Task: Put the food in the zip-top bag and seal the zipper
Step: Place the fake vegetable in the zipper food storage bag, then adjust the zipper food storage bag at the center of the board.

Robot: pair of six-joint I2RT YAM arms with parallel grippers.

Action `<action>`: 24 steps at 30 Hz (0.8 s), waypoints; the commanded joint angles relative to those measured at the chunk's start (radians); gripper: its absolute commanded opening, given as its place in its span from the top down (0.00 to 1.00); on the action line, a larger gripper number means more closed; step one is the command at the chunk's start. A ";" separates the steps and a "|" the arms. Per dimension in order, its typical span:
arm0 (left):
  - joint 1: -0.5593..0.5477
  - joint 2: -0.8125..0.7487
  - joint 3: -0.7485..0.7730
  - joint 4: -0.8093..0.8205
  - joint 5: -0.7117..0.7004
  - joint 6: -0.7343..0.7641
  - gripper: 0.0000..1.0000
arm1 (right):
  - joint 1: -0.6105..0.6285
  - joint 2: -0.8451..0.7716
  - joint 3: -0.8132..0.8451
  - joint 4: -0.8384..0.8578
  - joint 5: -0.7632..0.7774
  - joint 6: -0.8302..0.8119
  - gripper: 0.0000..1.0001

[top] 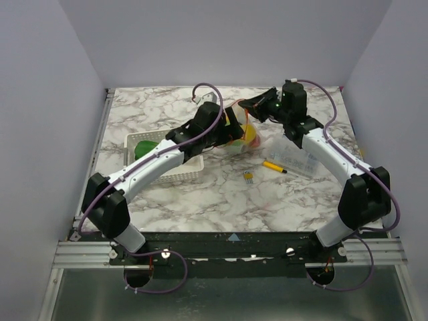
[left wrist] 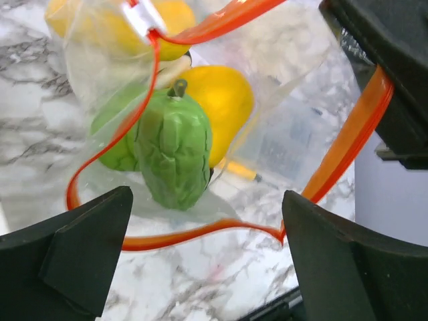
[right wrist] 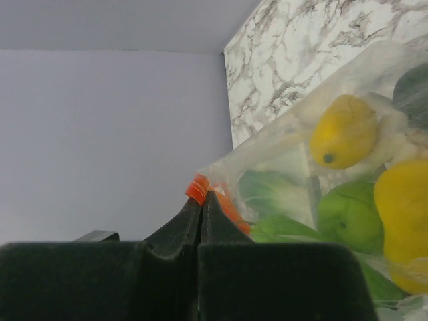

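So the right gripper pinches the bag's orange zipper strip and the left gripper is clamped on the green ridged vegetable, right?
No: the left gripper is open, gripping nothing; the left wrist view shows the green ridged vegetable lying loose inside the zip-top bag. The right gripper does pinch the zipper strip.

Two arms are counted, each with one end effector: the left end effector (left wrist: 207, 221) and the right end effector (right wrist: 202, 200). One zip-top bag (left wrist: 294, 120) is counted between them, with one zipper (left wrist: 341, 157) along its mouth. Just ahead of the left end effector, two green food pieces, a ridged green piece (left wrist: 174, 150) and a smooth green piece (left wrist: 114, 144), are counted in the bag. With them are at least two yellow pieces, a lower yellow piece (left wrist: 224, 100) and an upper yellow piece (left wrist: 175, 17), and one white piece (left wrist: 172, 67). Behind that end effector, one white basket (top: 167, 170) with one green item (top: 143, 148) is counted. Near the right end effector, one marker pen (top: 274, 166), one clear box (top: 297, 155) and one small unidentifiable object (top: 248, 176) are counted on the tabletop (top: 200, 200).
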 commanded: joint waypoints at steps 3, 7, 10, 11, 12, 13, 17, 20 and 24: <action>0.032 -0.247 -0.114 -0.041 0.155 0.190 0.21 | 0.001 0.019 0.080 0.000 -0.008 -0.045 0.99; 0.131 -0.387 -0.351 0.232 0.367 0.184 0.42 | 0.001 0.019 0.091 -0.008 -0.027 -0.087 0.99; 0.180 -0.385 -0.444 0.414 0.493 0.175 0.41 | 0.001 0.024 0.112 -0.025 -0.059 -0.124 0.99; 0.180 -0.365 -0.456 0.467 0.522 0.179 0.37 | 0.001 0.026 0.116 -0.030 -0.070 -0.133 0.99; 0.180 -0.344 -0.452 0.485 0.538 0.178 0.36 | 0.001 0.025 0.116 -0.030 -0.077 -0.139 0.99; 0.180 -0.317 -0.445 0.512 0.566 0.177 0.38 | 0.001 0.023 0.115 -0.031 -0.079 -0.144 0.99; 0.169 -0.252 -0.456 0.616 0.596 0.129 0.49 | 0.001 0.017 0.116 -0.031 -0.088 -0.165 0.99; 0.166 -0.221 -0.459 0.608 0.560 0.129 0.54 | 0.001 0.012 0.115 -0.031 -0.093 -0.174 0.99; 0.164 -0.203 -0.467 0.574 0.519 0.137 0.77 | 0.001 0.010 0.113 -0.060 -0.097 -0.186 0.99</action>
